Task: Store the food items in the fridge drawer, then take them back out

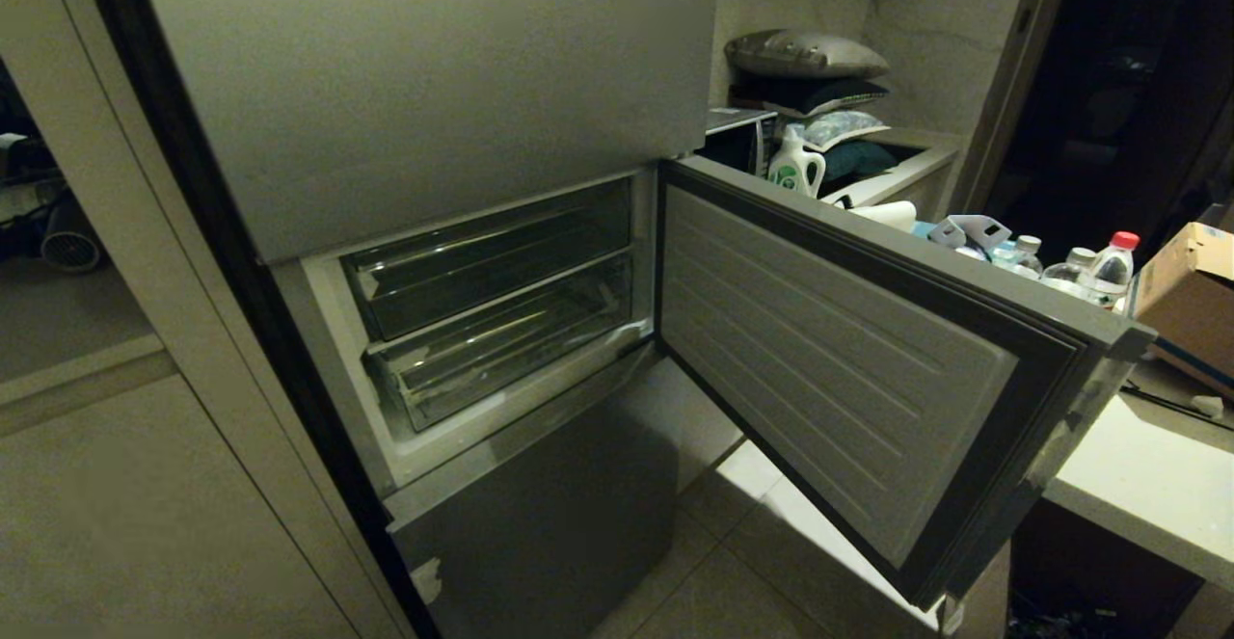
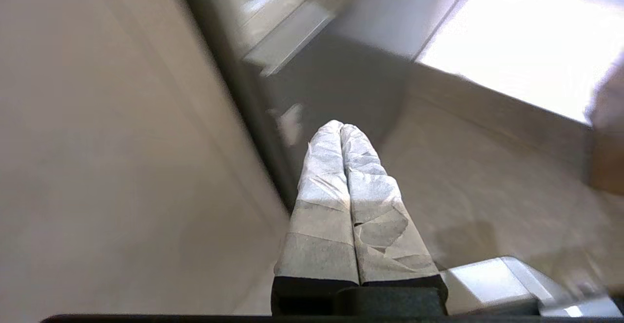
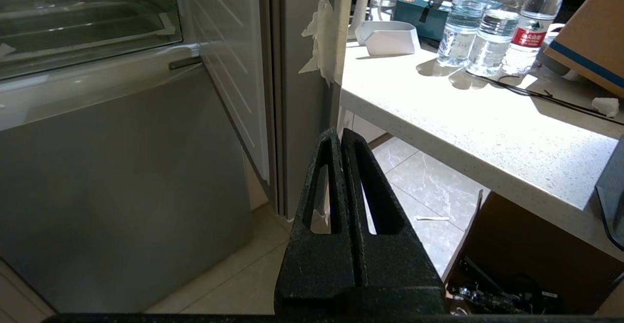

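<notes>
Fridge drawer (image 1: 501, 355) pushed in, lower of two clear bins behind open door (image 1: 839, 359). At three o'clock, pale counter (image 1: 1147, 485) carrying water bottles (image 1: 1109, 268). Left gripper (image 2: 342, 127) and right gripper (image 3: 340, 135) low, jaws closed, empty.

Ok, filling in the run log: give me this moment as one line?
fridge door: open | fridge drawer: pushed in, no food items seen | left gripper: shut, empty | right gripper: shut, empty

Dim and shadowy at the fridge (image 1: 424, 90); glaring on the tabletop (image 3: 487, 118); smeared by motion blur in the left wrist view.
</notes>
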